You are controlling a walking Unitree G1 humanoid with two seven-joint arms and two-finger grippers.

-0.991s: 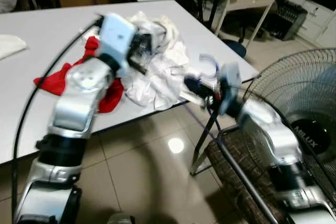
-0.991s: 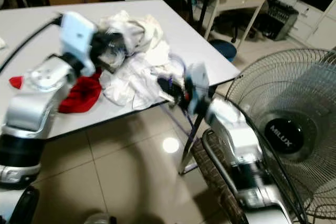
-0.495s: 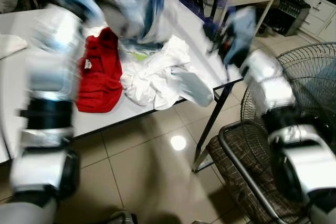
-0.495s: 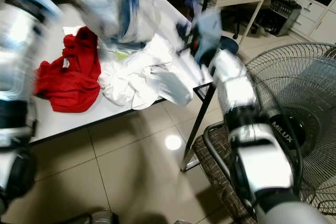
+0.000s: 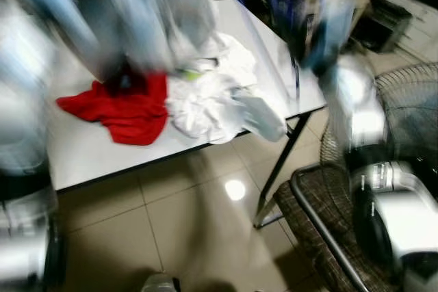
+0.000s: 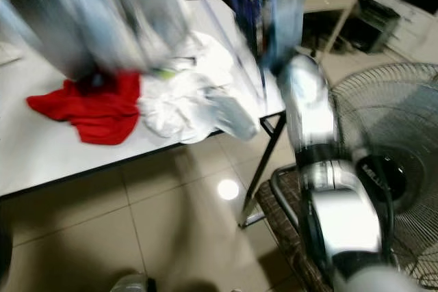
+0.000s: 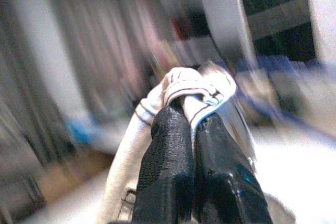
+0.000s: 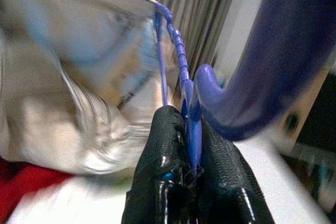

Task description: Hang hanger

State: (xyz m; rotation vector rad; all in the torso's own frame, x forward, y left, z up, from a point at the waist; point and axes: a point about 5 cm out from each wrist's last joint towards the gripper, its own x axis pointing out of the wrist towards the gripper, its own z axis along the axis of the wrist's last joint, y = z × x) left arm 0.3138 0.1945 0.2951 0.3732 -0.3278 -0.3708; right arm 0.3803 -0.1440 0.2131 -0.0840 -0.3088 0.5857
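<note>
My right gripper (image 8: 187,118) is shut on the stem of a blue plastic hanger (image 8: 247,77), whose hook curves up past the fingers. A thin blue arm of the hanger (image 6: 241,52) slants up into a pale garment (image 5: 137,11), which hangs lifted above the table as a heavy blur. My left gripper (image 7: 190,115) is shut on a folded edge of this white garment (image 7: 184,80) with dark trim. Both arms are raised high; the right arm (image 5: 345,94) rises beside the table corner.
A red cloth (image 5: 126,111) and a pile of white clothes (image 5: 219,100) lie on the white table (image 5: 82,158). A standing fan (image 6: 400,169) and a chair (image 5: 311,220) with a dark frame are at the right. Glossy tiled floor (image 5: 191,223) lies below.
Both arms have swung upward, lifting the pale garment and the hanger off the table. The whole picture is more blurred and has shifted a little.
</note>
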